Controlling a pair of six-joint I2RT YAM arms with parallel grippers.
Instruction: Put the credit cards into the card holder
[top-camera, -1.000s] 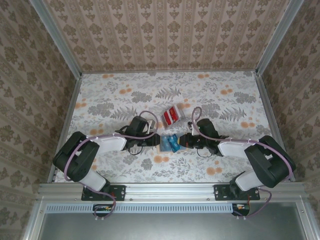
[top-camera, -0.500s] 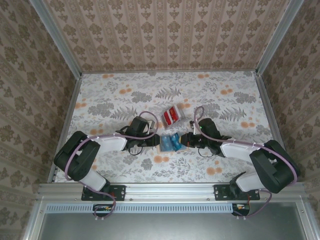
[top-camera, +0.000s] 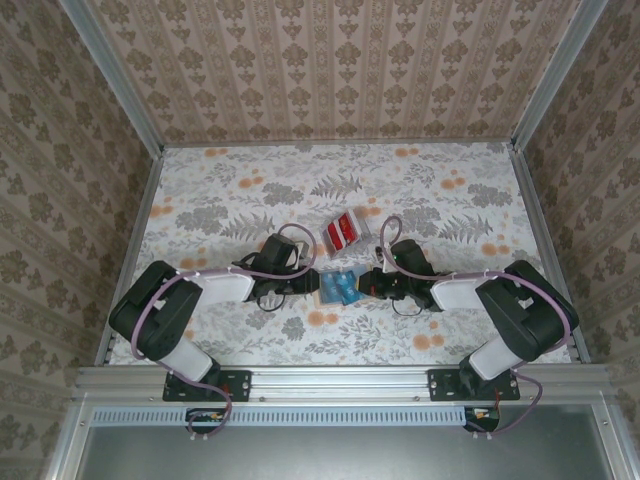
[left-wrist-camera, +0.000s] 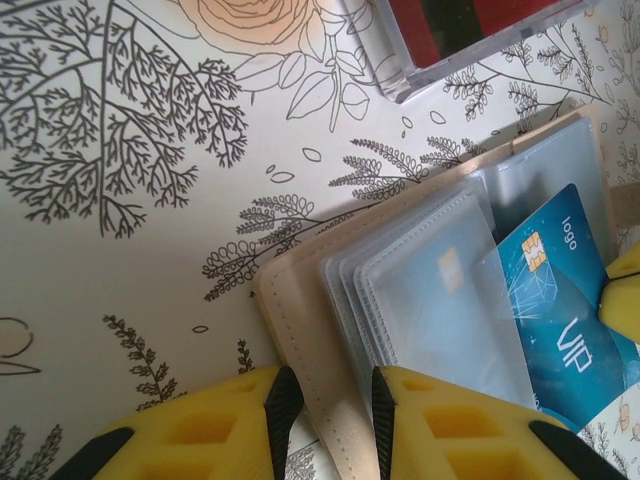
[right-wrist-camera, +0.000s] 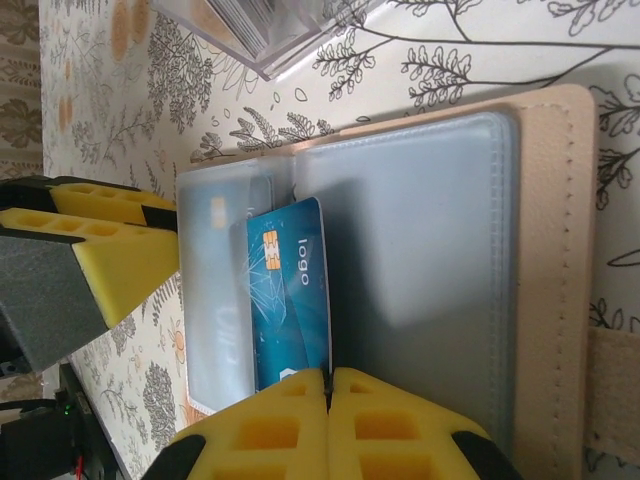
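Observation:
The tan card holder lies open on the table between my two grippers, its clear sleeves facing up. My left gripper is partly open around the left flap of its tan cover. A blue credit card marked "logo" and "VIP" lies partly inside a sleeve. My right gripper is shut on that card's near edge, its fingers pressed together. From above, the left gripper and right gripper face each other across the holder. Red credit cards sit in a clear case just behind.
The clear case stands close to the holder's far edge. The floral tablecloth stretches out to the left, right and back. Aluminium rails and patterned walls enclose the table.
My right gripper has edged down with the blue card, and its arm has swung in. The left gripper and the holder have stayed put.

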